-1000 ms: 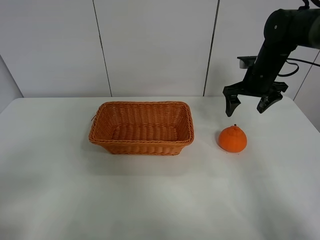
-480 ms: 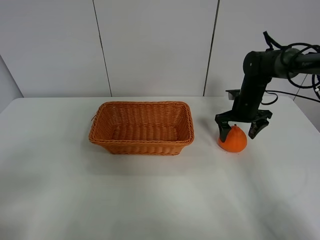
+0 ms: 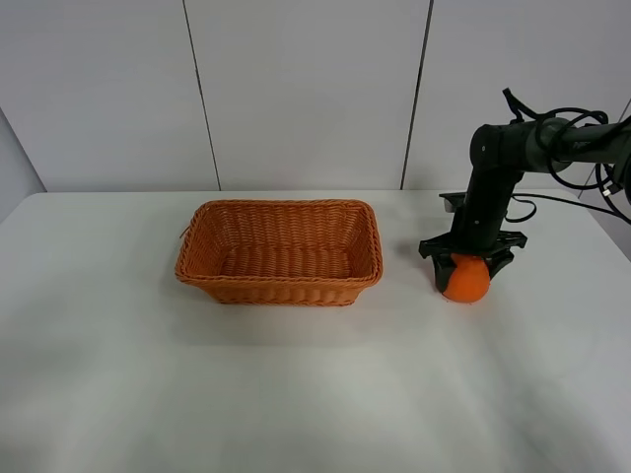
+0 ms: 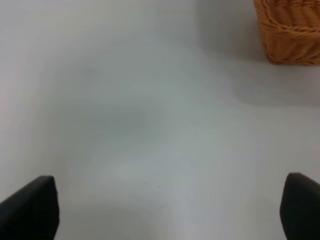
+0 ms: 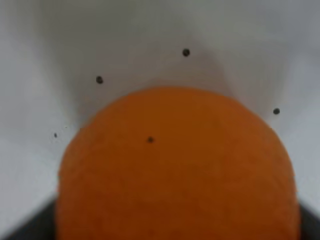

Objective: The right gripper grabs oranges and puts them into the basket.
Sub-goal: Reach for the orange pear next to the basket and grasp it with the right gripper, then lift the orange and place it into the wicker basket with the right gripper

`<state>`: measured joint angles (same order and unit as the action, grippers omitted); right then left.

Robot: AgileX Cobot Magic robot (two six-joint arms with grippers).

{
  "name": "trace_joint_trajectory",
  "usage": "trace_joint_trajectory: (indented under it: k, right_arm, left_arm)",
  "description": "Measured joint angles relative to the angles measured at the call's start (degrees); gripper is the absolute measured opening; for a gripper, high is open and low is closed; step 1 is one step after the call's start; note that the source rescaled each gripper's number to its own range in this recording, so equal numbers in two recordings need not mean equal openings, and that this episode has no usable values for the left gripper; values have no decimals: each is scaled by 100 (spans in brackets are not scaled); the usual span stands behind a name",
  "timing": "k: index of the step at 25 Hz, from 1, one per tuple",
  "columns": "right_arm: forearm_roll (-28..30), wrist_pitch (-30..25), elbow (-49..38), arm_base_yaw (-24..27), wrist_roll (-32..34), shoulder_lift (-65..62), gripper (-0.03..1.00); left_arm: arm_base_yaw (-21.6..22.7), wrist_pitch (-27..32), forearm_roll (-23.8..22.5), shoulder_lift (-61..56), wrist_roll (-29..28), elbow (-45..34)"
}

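White table (image 3: 296,394), orange (image 3: 465,279) stem hidden between jaws

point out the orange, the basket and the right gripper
orange (image 3: 466,284): exterior high view, lower front skin
basket (image 3: 286,290): exterior high view, front wall
right gripper (image 3: 467,268): exterior high view, midway between its fingertips

Orange (image 3: 467,284) top under right hand (image 3: 467,266); basket (image 4: 292,32) cropped at wrist-view edge.

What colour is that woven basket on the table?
Orange-brown wicker with a braided rim; the basket shows best in the exterior high view.
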<state>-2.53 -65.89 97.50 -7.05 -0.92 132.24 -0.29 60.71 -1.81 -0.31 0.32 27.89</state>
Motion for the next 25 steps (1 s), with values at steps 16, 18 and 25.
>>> trace_joint_trajectory:
  k: [16,18,25]
  right_arm:
    - [106,-194,29,0,-19,-1381,0]
    - [106,-248,29,0,-20,-1596,0]
    - [126,-410,262,-181,-25,-1844,0]
  left_arm:
    - [0,0,0,0,0,0]
    - [0,0,0,0,0,0]
    - [0,0,0,0,0,0]
